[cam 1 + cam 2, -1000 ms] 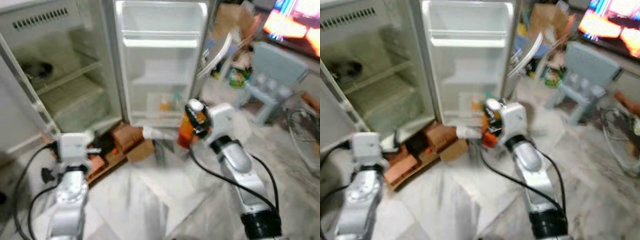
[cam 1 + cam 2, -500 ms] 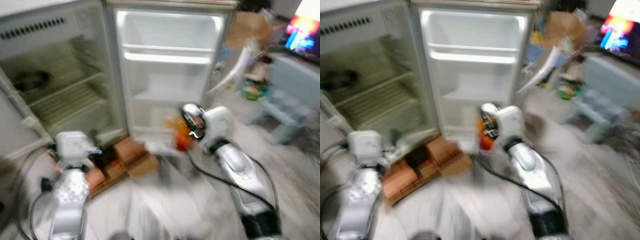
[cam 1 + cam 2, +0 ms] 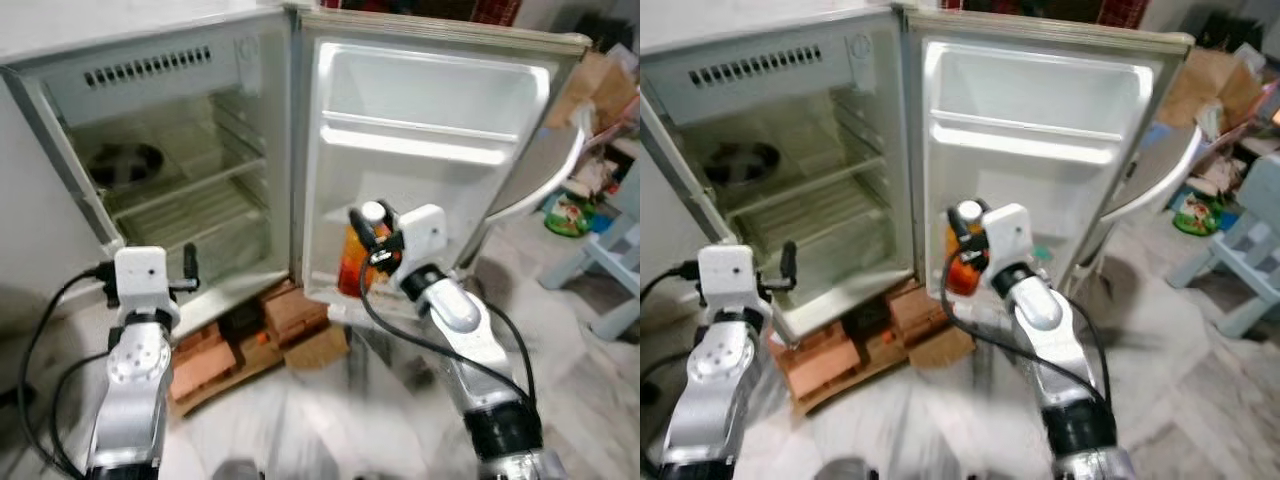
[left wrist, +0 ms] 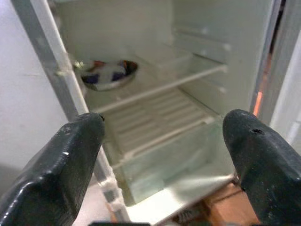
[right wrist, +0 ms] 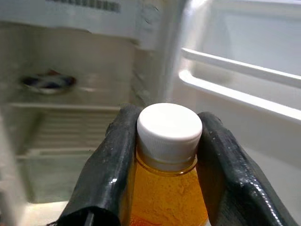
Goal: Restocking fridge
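Nearest, the left claw is raised in front of the open fridge, its two black fingers spread wide apart and holding nothing. Between them the wire shelf shows, with a bowl on the upper shelf behind it. The right claw is clamped on a bottle of orange liquid, one finger on each side of the neck just under the white cap. The bottle is upright, held before the lower part of the open door, close to its bottom rack. Bricks and cardboard lie on the floor under the fridge.
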Robot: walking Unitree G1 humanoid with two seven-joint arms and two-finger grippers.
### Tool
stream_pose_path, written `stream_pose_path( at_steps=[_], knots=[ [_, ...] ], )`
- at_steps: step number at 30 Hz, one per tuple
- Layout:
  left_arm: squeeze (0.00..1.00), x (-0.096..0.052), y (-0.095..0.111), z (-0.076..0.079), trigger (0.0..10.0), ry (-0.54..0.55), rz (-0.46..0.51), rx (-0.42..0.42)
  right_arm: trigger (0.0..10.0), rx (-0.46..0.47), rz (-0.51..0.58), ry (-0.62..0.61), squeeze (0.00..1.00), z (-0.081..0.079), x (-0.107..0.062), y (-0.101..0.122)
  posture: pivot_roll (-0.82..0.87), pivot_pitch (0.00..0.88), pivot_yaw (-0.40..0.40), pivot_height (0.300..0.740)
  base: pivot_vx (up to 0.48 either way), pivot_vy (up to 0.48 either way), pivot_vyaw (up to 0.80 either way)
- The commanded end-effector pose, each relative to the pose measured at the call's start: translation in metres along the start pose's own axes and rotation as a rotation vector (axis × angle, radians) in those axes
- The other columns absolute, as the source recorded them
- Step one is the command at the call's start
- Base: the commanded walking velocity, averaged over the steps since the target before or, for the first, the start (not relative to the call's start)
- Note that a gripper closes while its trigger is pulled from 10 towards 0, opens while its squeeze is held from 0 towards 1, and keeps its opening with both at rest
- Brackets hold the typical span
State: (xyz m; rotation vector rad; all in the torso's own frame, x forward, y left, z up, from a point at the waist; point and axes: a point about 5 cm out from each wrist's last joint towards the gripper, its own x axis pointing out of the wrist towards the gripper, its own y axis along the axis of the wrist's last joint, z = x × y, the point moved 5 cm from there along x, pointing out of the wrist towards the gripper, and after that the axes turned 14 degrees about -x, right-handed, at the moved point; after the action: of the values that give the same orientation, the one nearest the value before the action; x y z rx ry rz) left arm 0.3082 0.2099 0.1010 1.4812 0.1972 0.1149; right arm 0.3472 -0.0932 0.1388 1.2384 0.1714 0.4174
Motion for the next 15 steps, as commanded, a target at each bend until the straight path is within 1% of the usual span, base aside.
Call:
stream_pose_path(
  at_steps=[1,3,7,9,10,11,12,14,15],
  knots=[
    [0.00,0.002,0.007,-0.002,10.0,-0.018,0.012,0.004,10.0,-0.007,0.038,-0.045,0.00,0.011,0.004,0.013,0.15,0.000,-0.066,0.740,0.000,0.000,0.00],
    [0.00,0.006,0.009,0.003,10.0,-0.067,0.012,0.013,10.0,-0.006,0.051,-0.066,0.00,0.013,0.004,0.017,0.14,0.000,-0.036,0.740,0.133,0.000,0.00],
    [0.00,0.009,0.009,0.007,10.0,-0.092,0.011,0.032,10.0,-0.003,0.035,-0.098,0.00,0.016,0.003,0.011,0.14,0.000,-0.030,0.740,0.353,0.000,0.00],
    [0.00,0.013,0.014,0.011,10.0,-0.103,0.028,0.028,10.0,0.025,0.024,-0.136,0.00,0.020,0.004,0.009,0.15,0.000,-0.041,0.740,0.401,-0.261,0.00],
    [0.00,0.013,0.014,0.011,10.0,-0.103,0.028,0.028,10.0,0.025,0.024,-0.136,0.00,0.020,0.004,0.009,0.15,0.000,-0.041,0.740,0.401,-0.259,0.00],
    [0.00,0.016,0.019,0.013,10.0,-0.096,0.041,0.021,10.0,0.025,0.038,-0.121,0.00,0.019,0.008,0.013,0.15,0.000,-0.045,0.740,0.401,-0.259,0.00],
    [0.00,0.016,0.021,0.013,10.0,-0.088,0.044,0.016,10.0,0.003,0.050,-0.102,0.00,0.017,0.011,0.017,0.15,0.000,-0.045,0.740,0.401,-0.259,0.00],
    [0.00,0.014,0.020,0.012,10.0,-0.083,0.039,0.013,10.0,-0.014,0.057,-0.100,0.00,0.018,0.012,0.018,0.15,0.000,-0.048,0.740,0.401,-0.259,0.00],
    [0.00,0.010,0.016,0.011,10.0,-0.081,0.028,0.016,10.0,-0.005,0.050,-0.115,0.00,0.021,0.011,0.017,0.15,0.000,-0.051,0.740,0.405,-0.251,0.00]
  ],
)
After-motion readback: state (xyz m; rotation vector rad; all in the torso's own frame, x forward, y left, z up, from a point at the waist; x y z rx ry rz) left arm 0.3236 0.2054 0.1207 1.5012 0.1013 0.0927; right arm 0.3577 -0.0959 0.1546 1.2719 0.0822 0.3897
